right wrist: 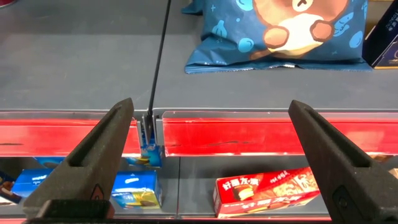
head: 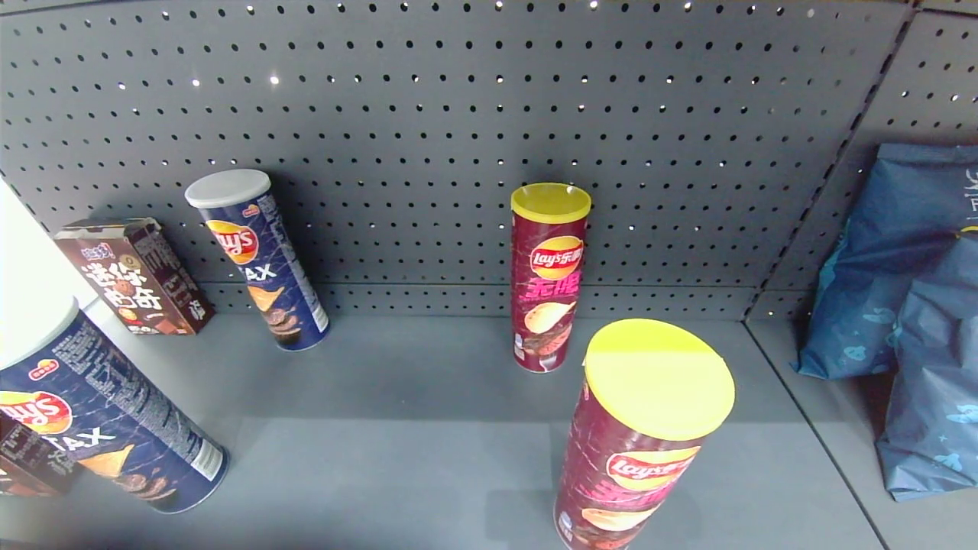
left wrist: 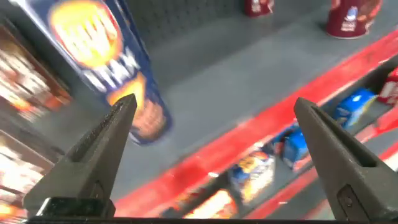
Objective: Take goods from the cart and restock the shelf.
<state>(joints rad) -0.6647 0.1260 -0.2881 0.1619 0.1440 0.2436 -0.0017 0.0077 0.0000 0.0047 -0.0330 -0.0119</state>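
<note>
Grey shelf [head: 428,397] found just ahead of both grippers, red rail [right wrist: 249,134] right under the fingertips. Found left gripper [left wrist: 214,102] spread wide with nothing between the jaws. Same for right gripper [right wrist: 211,104]: released, empty. Judged nothing in hand to stock, so needed a fetch from the cart first.

Risks, as judged:
- Saw near blue can [left wrist: 106,56] close ahead of the left gripper, just past one finger. Tall and narrow-based. Risked clipping and tipping it with any sideways swing on pull-back.
- Saw near maroon can [head: 634,451] well apart from the left gripper, standing near the rail. Risked knocking it over the edge on a careless re-entry with new stock.
- Saw bags [right wrist: 280,34] slumped straight ahead of the right gripper. Soft, so risked snagging a finger or shoving them back.

Contents:
- Counted at the back of the shelf, well beyond both grippers: far blue can [head: 256,260], far maroon can [head: 548,283], brown box [head: 134,275] beside the blue one. All cans standing, lids on; could not tell fill.
- Spotted lower tier [right wrist: 186,171] beneath the rail, below the right gripper: blue packs [right wrist: 134,190] and a red box [right wrist: 267,190].
</note>
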